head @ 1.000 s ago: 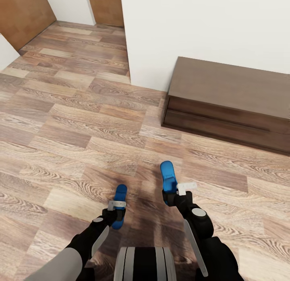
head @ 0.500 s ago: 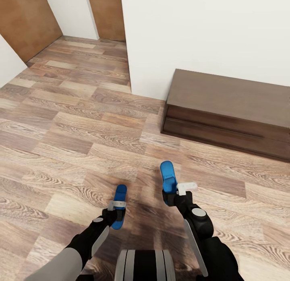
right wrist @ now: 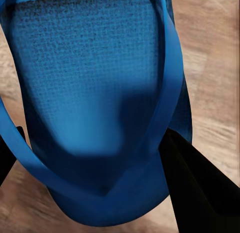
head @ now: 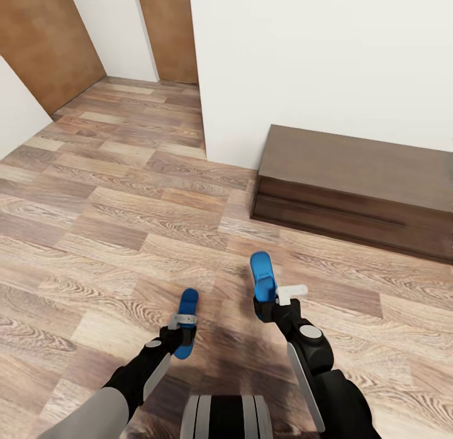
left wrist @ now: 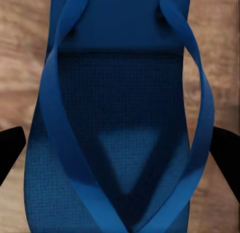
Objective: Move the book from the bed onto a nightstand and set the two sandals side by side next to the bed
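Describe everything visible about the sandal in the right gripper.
The sandal is bright blue, flat, with a narrow rounded sole of finely textured foam-like material and smooth blue straps meeting in a V. The right gripper holds it at one end, black fingers at its sides; the other end points forward toward the dark-brown bench, above the wood-plank floor.

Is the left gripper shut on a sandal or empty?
Shut on a sandal. The left gripper holds a blue sandal above the floor; in its wrist view the sandal sits between the dark jaws.
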Motion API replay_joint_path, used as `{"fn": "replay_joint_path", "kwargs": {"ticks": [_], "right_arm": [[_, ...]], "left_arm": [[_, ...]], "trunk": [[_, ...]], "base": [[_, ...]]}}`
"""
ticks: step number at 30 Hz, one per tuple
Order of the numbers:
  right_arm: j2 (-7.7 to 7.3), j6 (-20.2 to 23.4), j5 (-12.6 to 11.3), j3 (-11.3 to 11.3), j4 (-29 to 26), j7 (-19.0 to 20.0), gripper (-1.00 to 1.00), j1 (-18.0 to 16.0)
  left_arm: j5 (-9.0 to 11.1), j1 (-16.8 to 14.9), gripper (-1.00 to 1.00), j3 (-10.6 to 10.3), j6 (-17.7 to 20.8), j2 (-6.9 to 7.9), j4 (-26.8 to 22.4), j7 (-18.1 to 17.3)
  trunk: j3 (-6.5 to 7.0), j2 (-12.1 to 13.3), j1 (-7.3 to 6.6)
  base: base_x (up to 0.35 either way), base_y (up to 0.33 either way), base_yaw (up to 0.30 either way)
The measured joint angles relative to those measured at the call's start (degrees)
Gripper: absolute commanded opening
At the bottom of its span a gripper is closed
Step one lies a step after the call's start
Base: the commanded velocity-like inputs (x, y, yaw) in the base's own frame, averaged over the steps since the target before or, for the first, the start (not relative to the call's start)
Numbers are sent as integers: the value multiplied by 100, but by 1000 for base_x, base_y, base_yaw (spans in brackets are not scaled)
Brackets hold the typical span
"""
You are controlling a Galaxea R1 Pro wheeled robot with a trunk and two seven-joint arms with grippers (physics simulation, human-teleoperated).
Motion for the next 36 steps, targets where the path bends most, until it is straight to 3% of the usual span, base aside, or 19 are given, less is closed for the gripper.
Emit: {"fn": "replay_joint_path", "kwargs": {"ticks": [36], "right_arm": [[-1, -44, 0, 2, 1, 11, -100, 91]], "left_arm": [[0, 0, -100, 9, 0, -18, 47, 1]], "trunk": [[798, 48, -93]], "base": [[0, 0, 0]]}}
